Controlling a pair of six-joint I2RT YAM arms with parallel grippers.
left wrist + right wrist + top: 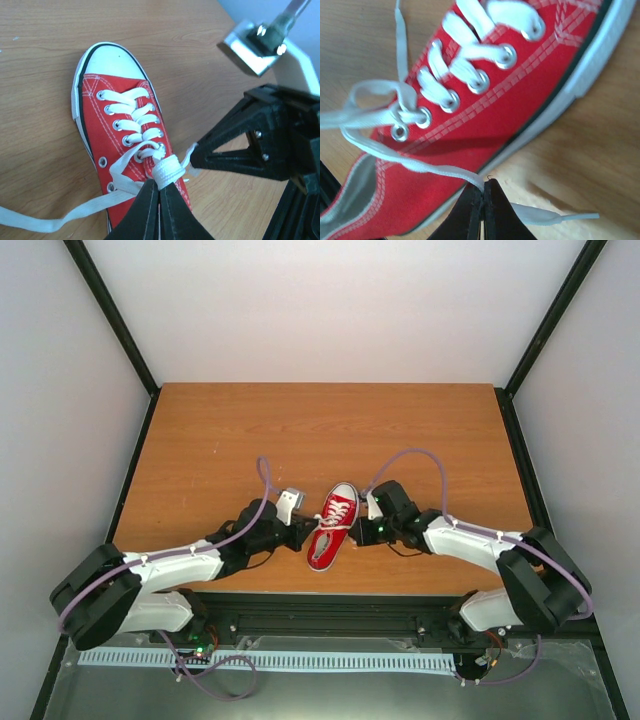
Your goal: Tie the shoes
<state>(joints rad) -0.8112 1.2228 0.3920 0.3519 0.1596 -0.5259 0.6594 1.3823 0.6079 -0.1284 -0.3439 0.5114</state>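
A small red sneaker [333, 525] with white toe cap and white laces lies on the wooden table [330, 430], toe pointing away, between the two arms. My left gripper [159, 187] is shut on a folded loop of white lace [170, 169] above the shoe's [122, 145] tongue. My right gripper [483, 192] is shut on the other white lace [420, 162] beside the shoe's [485, 125] sole, its free end [555, 216] trailing on the table. In the top view the left gripper [303, 533] and right gripper [358, 530] flank the shoe.
The right arm's black gripper [250, 145] and a metal bracket [255, 42] show to the right of the shoe in the left wrist view. A loose lace end [45, 220] trails left on the table. Black enclosure posts [115, 320] flank the table.
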